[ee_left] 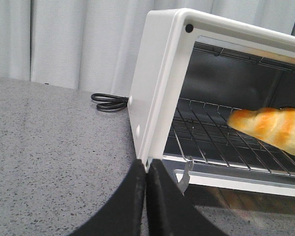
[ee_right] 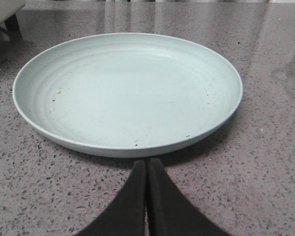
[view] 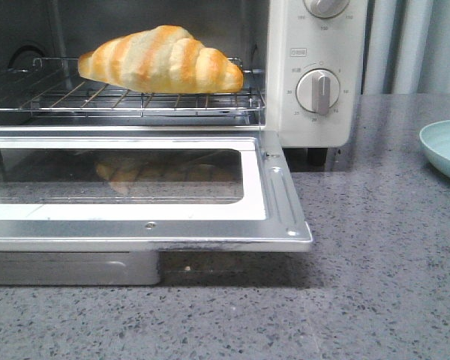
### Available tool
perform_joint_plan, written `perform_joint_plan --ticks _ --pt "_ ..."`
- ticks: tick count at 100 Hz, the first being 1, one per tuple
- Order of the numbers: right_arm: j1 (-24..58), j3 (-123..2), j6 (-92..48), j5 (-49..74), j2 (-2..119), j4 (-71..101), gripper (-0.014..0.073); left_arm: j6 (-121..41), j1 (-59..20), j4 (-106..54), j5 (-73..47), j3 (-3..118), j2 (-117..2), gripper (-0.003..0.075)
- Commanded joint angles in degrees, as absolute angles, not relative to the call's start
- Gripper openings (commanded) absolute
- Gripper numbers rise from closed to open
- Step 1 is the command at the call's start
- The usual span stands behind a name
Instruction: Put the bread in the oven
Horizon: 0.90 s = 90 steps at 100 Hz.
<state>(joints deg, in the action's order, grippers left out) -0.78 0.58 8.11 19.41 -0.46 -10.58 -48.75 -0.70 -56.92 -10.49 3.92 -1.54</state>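
Bread (view: 160, 60) lay on oven (view: 319, 75) rack, beyond the clenched, empty left fingers (ee_left: 146, 191); right fingers (ee_right: 146, 196) likewise clenched. Placement looked done; next, door closing.

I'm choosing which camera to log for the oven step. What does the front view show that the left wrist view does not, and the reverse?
Only the front view shows the oven's dials, the whole open door and the edge of the pale green plate. Only the left wrist view shows the left gripper, closed and empty, the oven's outer side wall and a coiled black cord behind it. Both show the oven, its wire rack and the bread lying on it.
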Motion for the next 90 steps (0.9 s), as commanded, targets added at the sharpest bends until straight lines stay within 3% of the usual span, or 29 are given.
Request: perform_joint_plan --ticks 1,24,39,58,90 --pt "-1.1 1.3 8.0 17.8 -1.7 -10.4 -0.0061 -48.8 -0.7 -58.0 -8.4 5.4 -2.2 -0.0021" --pt "-1.1 1.3 8.0 17.8 -1.7 -10.4 -0.0061 -45.2 -0.7 -39.7 -5.3 2.1 -0.8 -0.0021" --pt "-1.1 1.3 8.0 17.8 -1.7 -10.4 -0.0061 -27.3 -0.7 -23.4 -2.1 -1.4 0.8 -0.0021" --pt "-1.1 1.3 8.0 17.8 -1.7 -10.4 -0.0061 -4.4 -0.7 -0.6 -9.1 -1.4 1.9 -0.0021" --pt "-1.1 1.3 8.0 17.8 -1.7 -10.4 -0.0061 -2.0 -0.8 4.3 -17.2 -1.4 1.9 -0.0021"
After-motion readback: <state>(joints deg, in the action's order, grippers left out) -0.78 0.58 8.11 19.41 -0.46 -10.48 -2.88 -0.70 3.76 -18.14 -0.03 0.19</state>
